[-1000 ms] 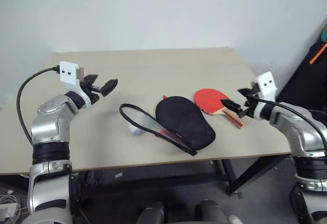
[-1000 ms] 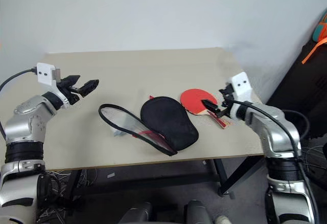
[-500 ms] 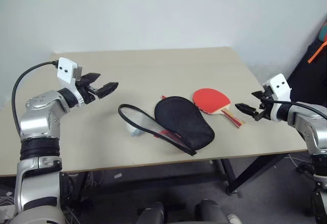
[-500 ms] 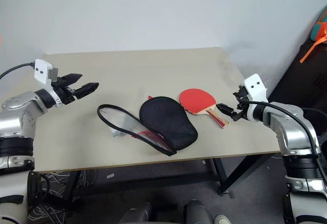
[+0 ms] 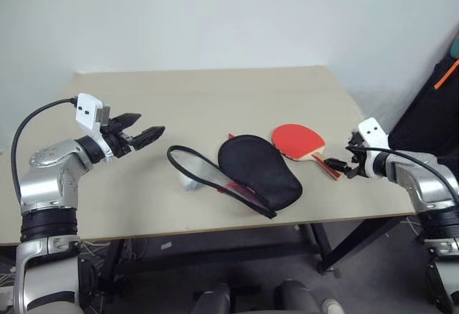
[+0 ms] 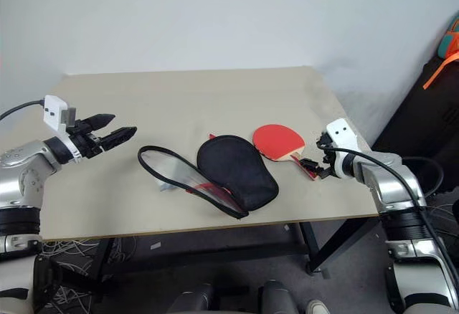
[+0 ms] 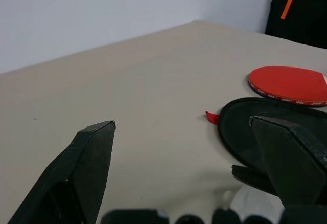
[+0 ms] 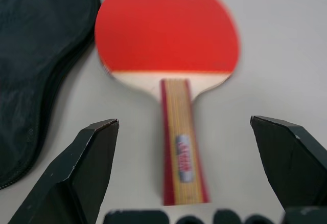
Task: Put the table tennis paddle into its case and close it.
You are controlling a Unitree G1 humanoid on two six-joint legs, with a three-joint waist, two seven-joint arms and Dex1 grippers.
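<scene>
The open case (image 5: pixel 259 171) covers part of a pale object (image 5: pixel 190 183) beneath its raised flap; what that object is cannot be told. In the right wrist view the case is cut off by the frame's edge, and the lettering on the table tennis paddle (image 8: pixel 168 35) handle is too blurred to read.

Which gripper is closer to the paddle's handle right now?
The right gripper: it sits open at the end of the paddle handle, while the left gripper hangs beyond the case.
</scene>
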